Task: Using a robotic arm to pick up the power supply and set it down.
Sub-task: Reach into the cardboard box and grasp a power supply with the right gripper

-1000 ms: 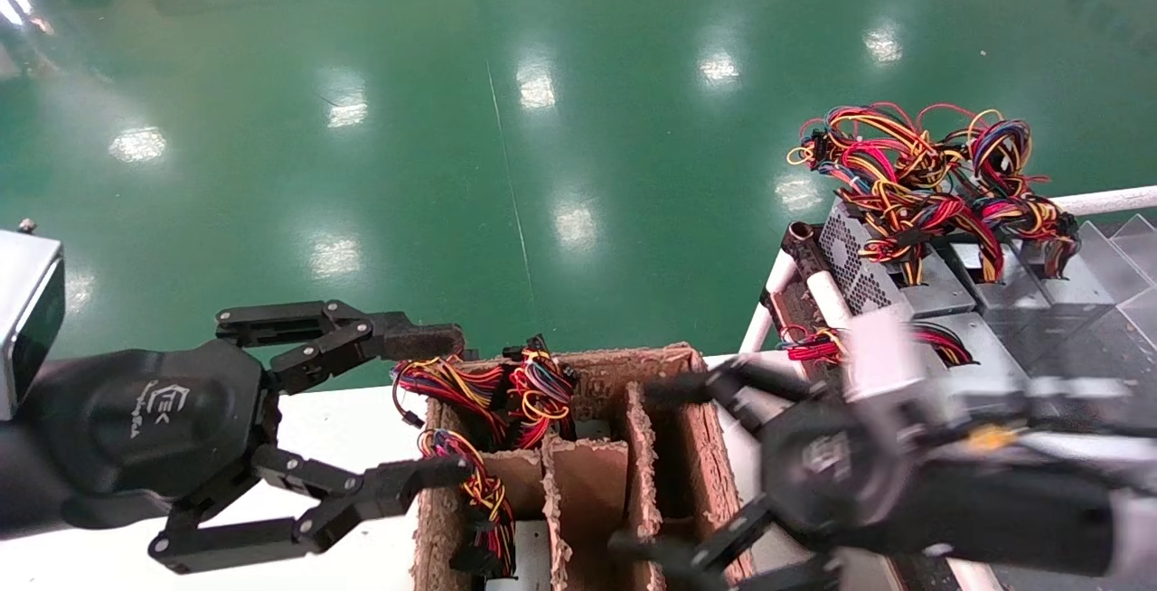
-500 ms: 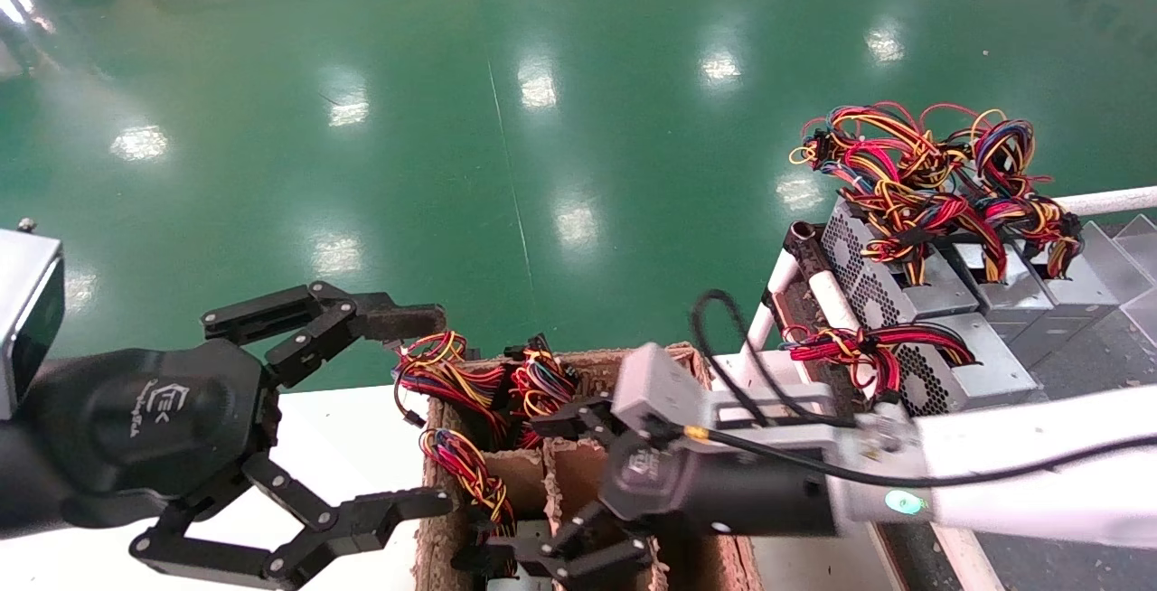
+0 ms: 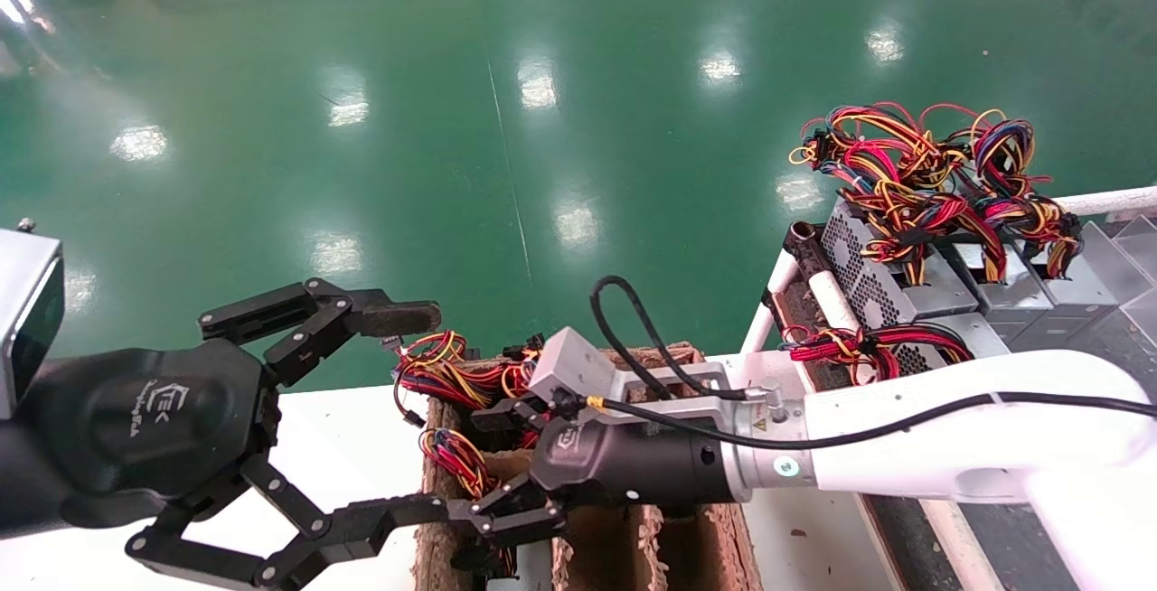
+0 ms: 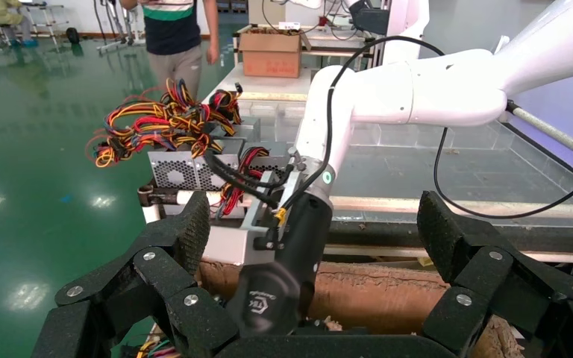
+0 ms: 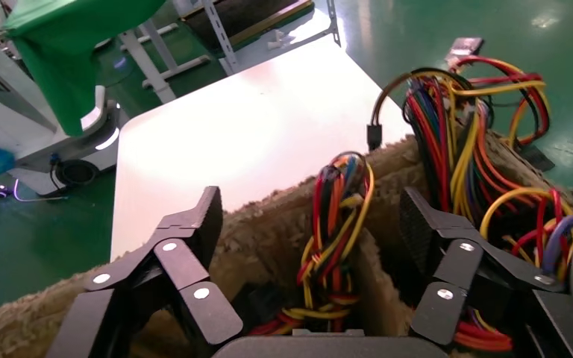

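Note:
The robotic arm's white forearm (image 3: 949, 446) reaches in from the right, its black gripper (image 3: 484, 469) open over the left compartments of a brown pulp crate (image 3: 660, 358). In the right wrist view this gripper (image 5: 310, 224) straddles a bundle of red, yellow and blue wires (image 5: 336, 216) rising from a compartment. The power supply's grey body below those wires is hidden. That bundle (image 3: 456, 464) shows just beyond the fingertips in the head view. My left gripper (image 3: 416, 410), on a dark forearm, hangs wide open left of the crate, holding nothing.
Several grey mesh power supplies (image 3: 940, 293) with tangled wires (image 3: 922, 166) stand on a rack at the right. The crate rests on a white table (image 3: 343, 428). Green floor lies beyond. A person (image 4: 175, 37) and a cardboard box (image 4: 271, 52) are far behind.
The right arm has swept left from the crate's right side to its left compartments. The left gripper's fingers have spread wider and shifted slightly left.

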Motion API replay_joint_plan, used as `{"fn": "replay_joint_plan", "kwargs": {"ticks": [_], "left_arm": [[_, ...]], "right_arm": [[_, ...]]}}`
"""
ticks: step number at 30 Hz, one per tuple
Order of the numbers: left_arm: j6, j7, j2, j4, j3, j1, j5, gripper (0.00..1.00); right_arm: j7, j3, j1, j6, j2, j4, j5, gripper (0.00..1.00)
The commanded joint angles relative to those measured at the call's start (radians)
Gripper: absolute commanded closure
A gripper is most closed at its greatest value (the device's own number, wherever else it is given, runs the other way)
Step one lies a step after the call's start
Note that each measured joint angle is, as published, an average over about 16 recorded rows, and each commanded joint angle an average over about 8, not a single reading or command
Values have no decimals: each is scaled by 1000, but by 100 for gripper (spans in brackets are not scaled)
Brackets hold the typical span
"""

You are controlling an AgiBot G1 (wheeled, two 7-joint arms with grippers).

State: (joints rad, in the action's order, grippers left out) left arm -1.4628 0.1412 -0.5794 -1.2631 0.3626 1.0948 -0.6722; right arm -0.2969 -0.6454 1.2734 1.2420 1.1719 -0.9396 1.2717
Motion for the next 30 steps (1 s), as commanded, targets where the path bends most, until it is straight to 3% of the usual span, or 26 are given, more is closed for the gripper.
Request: {"fn": "replay_joint_plan", "kwargs": {"ticks": [1,20,30], "left_arm": [[0,0,0,0,0,0,0,0],[0,0,0,0,0,0,0,0],[0,0,0,0,0,0,0,0]], "right_arm": [[0,-4,5,-6,13,9,6,100],[-20,-5,-34,-48,4,-31,18,100],[-4,50,-55,-23,-48,-67,-67,100]]}}
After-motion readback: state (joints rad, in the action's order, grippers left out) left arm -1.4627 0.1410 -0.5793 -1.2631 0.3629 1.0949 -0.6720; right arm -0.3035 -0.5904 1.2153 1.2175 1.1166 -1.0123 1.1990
